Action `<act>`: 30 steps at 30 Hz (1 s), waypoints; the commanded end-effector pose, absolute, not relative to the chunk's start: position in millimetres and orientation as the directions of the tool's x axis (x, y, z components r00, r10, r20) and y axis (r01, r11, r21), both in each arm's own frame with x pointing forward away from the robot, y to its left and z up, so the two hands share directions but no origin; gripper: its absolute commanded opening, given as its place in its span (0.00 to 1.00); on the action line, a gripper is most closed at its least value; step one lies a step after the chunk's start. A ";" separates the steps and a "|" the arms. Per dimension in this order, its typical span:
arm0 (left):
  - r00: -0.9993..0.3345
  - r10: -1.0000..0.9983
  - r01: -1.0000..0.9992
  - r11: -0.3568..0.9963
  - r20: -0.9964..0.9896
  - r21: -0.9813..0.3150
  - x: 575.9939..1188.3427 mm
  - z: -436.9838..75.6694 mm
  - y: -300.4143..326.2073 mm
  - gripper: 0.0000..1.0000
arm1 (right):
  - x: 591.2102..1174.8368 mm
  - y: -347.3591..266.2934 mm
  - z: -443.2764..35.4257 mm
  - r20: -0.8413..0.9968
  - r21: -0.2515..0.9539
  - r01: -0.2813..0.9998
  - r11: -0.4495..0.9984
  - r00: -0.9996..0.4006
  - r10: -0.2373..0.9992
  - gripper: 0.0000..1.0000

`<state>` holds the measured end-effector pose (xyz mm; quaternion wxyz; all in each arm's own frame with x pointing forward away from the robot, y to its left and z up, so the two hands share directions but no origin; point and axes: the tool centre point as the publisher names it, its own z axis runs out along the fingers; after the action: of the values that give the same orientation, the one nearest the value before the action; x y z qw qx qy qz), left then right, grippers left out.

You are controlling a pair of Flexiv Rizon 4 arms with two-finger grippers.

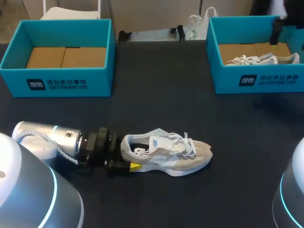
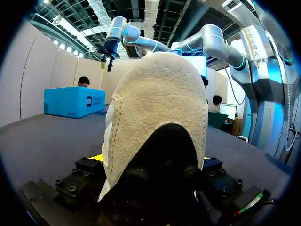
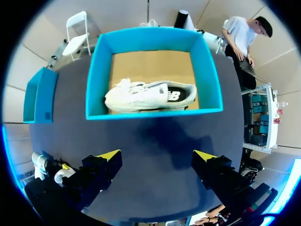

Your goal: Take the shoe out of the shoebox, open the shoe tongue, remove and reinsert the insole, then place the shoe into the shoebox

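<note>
A light grey-and-white shoe (image 1: 166,153) stands on its sole on the dark table, toe pointing right. My left gripper (image 1: 128,153) lies level at its heel, open, a finger on each side; one yellow fingertip (image 1: 135,166) shows. In the left wrist view the suede heel (image 2: 155,117) fills the space between the fingers of the left gripper (image 2: 153,160). A second shoe (image 1: 263,59) lies in the right shoebox (image 1: 266,81). High above the table, just in front of that box, hangs my right gripper (image 1: 274,40), open and empty; its wrist view looks down on the right gripper (image 3: 157,157), the second shoe (image 3: 150,96) and the box (image 3: 155,113).
An empty teal shoebox (image 1: 61,81) with a cardboard floor stands at the back left. The two boxes are far apart, with bare dark table (image 1: 161,99) between them and in front of the shoe.
</note>
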<state>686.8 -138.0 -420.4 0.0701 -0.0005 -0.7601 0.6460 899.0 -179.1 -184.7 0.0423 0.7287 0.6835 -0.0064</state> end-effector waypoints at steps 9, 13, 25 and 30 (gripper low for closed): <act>-0.991 0.088 -0.090 0.165 0.105 -0.982 685.3 -419.6 -138.1 0.00 | 868.1 -142.2 -181.4 -0.095 0.029 0.994 -0.107 0.109 0.990 1.00; -0.991 0.088 -0.090 0.165 0.105 -0.982 685.3 -419.6 -138.1 0.00 | 868.1 -142.2 -181.4 -0.095 0.029 0.994 -0.107 0.109 0.990 1.00; -0.991 0.088 -0.090 0.165 0.105 -0.982 685.3 -419.6 -138.1 0.00 | 806.1 -42.8 -185.9 -0.147 0.055 0.997 -0.062 0.069 0.987 1.00; -0.991 0.088 -0.090 0.165 0.105 -0.982 685.3 -419.6 -138.1 0.00 | 787.0 -19.4 -190.0 -0.112 -0.025 0.998 -0.051 0.048 0.993 1.00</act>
<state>686.8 -137.8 -420.1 0.0700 -0.0003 -0.7599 0.6462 785.0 -24.4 -188.0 0.0262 0.7232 0.6886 -0.0455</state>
